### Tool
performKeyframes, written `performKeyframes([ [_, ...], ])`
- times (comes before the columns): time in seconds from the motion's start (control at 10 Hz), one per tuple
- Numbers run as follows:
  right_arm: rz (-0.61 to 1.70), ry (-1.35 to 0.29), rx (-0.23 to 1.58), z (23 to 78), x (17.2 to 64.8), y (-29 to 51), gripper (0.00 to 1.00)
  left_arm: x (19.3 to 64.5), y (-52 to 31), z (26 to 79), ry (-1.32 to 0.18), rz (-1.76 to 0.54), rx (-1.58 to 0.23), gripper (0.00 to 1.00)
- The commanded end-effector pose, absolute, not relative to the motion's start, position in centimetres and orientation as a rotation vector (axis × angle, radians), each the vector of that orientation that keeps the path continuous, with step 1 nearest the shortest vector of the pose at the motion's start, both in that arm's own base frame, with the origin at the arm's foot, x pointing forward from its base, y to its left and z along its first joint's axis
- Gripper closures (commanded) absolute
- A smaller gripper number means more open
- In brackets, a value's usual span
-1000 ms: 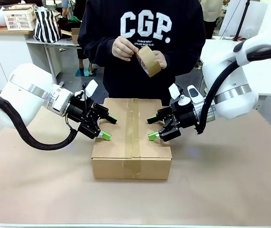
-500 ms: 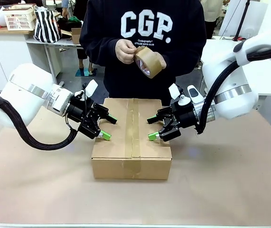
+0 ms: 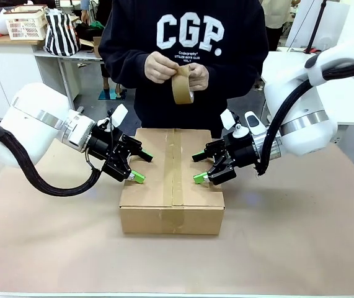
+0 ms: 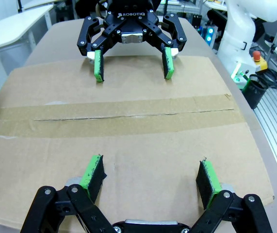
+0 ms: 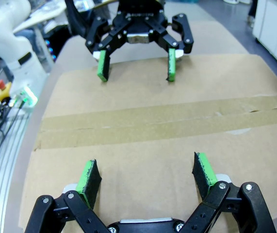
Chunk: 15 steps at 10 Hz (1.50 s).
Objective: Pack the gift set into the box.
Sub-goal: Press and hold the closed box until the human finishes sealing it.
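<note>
One desk (image 3: 300, 236), covered in brown paper. One box (image 3: 172, 186) stands at its middle, nearer the far edge, flaps shut and a tape strip (image 3: 172, 167) sealing the centre seam; contents cannot be seen. Two grippers face each other over the lid: the left gripper (image 3: 142, 166) above its left side, the right gripper (image 3: 198, 167) above its right side, each with fingers spread wide and holding nothing. One person behind the far edge holds one tape roll (image 3: 182, 85) in both hands

The taped-shut box (image 3: 172, 180) hides its contents, presumably the gift set.
</note>
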State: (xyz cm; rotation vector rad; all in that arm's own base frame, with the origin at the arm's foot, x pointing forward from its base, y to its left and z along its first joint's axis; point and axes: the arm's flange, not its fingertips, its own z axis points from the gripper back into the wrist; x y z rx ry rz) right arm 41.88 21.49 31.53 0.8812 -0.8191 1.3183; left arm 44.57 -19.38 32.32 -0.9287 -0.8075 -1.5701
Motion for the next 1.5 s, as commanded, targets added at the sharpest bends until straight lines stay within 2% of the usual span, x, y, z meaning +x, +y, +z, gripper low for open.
performKeyframes([
  [0.0, 1.3, -0.819, 0.891, 31.27, 41.69, 21.39, 0.0, 44.53, -19.29, 32.17, -0.798, -1.564, -0.944, 0.0],
  [1.4, 1.3, -0.819, 0.891, 31.27, 41.69, 21.39, 0.0, 44.53, -19.29, 32.17, -0.798, -1.564, -0.944, 0.0],
])
